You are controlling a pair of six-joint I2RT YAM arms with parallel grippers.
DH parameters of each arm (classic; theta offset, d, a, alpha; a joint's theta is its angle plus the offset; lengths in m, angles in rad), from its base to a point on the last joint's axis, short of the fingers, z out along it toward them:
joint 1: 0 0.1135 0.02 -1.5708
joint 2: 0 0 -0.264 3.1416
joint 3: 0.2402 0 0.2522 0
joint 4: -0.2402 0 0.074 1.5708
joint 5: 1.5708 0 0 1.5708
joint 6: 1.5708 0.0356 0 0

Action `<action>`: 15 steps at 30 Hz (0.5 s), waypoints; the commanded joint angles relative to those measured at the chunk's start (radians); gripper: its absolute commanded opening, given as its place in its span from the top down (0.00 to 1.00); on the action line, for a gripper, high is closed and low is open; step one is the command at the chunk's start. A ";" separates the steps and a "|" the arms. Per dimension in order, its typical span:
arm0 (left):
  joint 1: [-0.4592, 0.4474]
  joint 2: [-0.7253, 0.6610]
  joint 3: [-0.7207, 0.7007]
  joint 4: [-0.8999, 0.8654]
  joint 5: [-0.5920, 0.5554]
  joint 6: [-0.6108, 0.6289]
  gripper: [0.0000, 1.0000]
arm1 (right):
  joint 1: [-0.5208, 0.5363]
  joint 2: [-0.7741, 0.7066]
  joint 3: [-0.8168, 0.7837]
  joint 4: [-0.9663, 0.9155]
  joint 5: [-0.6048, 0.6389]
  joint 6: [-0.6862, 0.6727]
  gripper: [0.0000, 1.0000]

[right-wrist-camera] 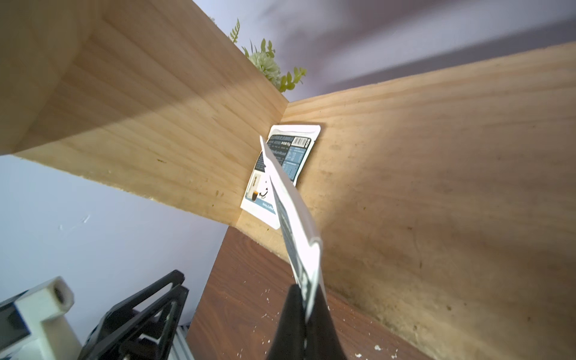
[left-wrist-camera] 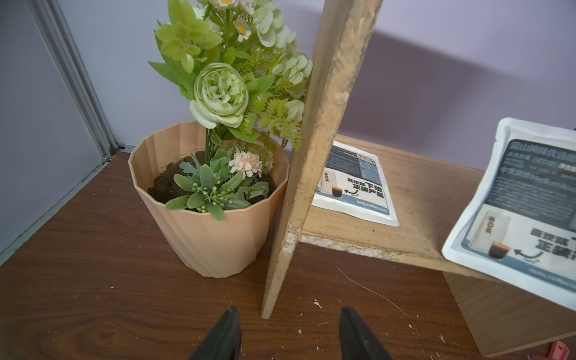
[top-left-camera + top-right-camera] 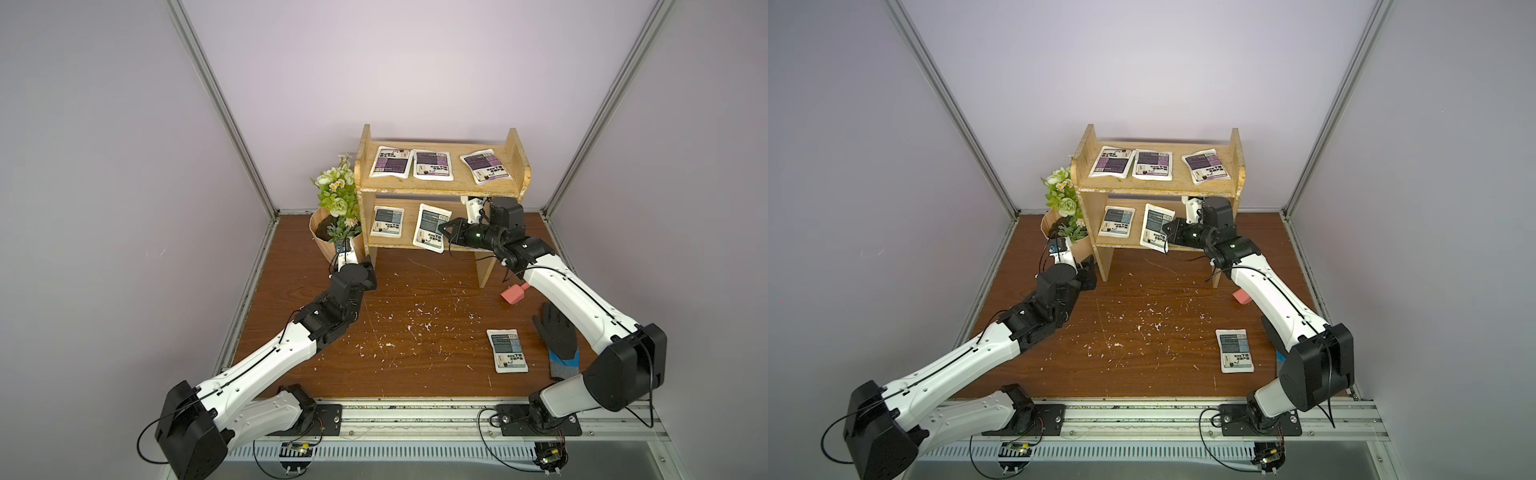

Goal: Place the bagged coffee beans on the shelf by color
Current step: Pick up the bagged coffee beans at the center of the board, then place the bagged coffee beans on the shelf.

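The wooden shelf stands at the back of the table. Three purple bagged coffee beans lie on its top board. A grey-blue pouch lies flat on the lower board. Beside it, my right gripper is shut on the edge of a second grey-blue pouch, which is tilted and overhangs the lower board's front edge. A third grey-blue pouch lies on the table at the front right. My left gripper is open and empty, well above the table by the shelf's left side panel.
A ribbed peach flowerpot with green flowers touches the shelf's left side. A pink object and a black-and-blue glove lie under my right arm. White flecks dot the brown tabletop.
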 commanded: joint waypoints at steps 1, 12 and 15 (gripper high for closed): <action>0.015 -0.009 0.036 -0.004 -0.039 0.040 0.47 | -0.006 0.033 0.050 0.036 0.057 -0.048 1.00; 0.021 -0.018 0.014 0.001 -0.003 0.012 0.47 | -0.001 0.113 0.055 0.036 0.191 -0.092 1.00; 0.022 -0.012 0.016 0.006 0.004 0.013 0.47 | 0.001 0.130 0.070 0.027 0.228 -0.113 0.98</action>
